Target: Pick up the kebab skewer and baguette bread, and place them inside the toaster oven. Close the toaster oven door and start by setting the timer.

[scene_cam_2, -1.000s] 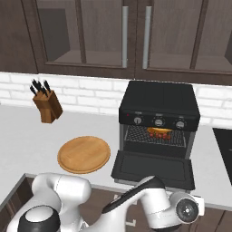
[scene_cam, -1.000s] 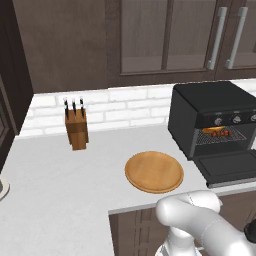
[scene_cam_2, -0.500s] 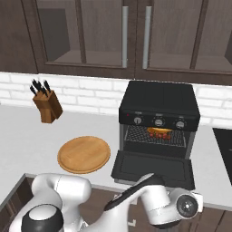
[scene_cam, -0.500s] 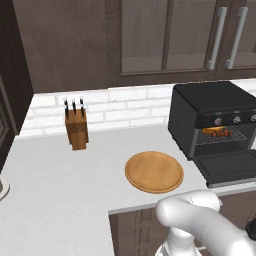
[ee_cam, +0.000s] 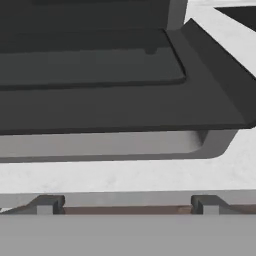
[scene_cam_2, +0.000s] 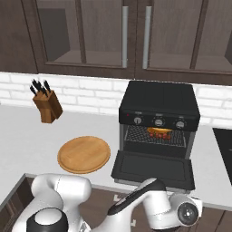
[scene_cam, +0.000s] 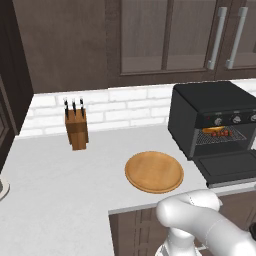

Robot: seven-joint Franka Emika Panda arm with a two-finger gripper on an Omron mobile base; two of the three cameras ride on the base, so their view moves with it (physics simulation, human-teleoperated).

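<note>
Now, view by view:

Left base view, food: the baguette bread (scene_cam: 216,129) and the kebab skewer (scene_cam: 228,133) already lie side by side on the wire rack inside the toaster oven (scene_cam: 212,112).
Left base view, door: the toaster oven door (scene_cam: 227,167) hangs open and lies flat, sticking out toward the front edge of the counter (scene_cam: 55,185).
Left base view, other things: a round wooden board (scene_cam: 154,171) sits just to the left of the door, and a knife block (scene_cam: 76,128) stands far off by the wall.

Right base view, oven: the black box sits with its three knobs (scene_cam_2: 158,122) in a row above the opening.
Right base view, food: the orange bread and the dark red skewer rest on the rack, near the middle.
Right base view, door: the flat panel reaches out to the counter edge, and the arm is folded in front of it, its hand above the counter top.

Hand view, gripper: the gripper (ee_cam: 128,204) has its two grey tips wide apart and holds nothing.
Hand view, door: its front edge runs left to right just above the tips, with the light handle bar (ee_cam: 115,145) under that edge.
Hand view, what matters: the door lies ahead of and below the gripper, and I think a push up from below would swing it shut.
</note>
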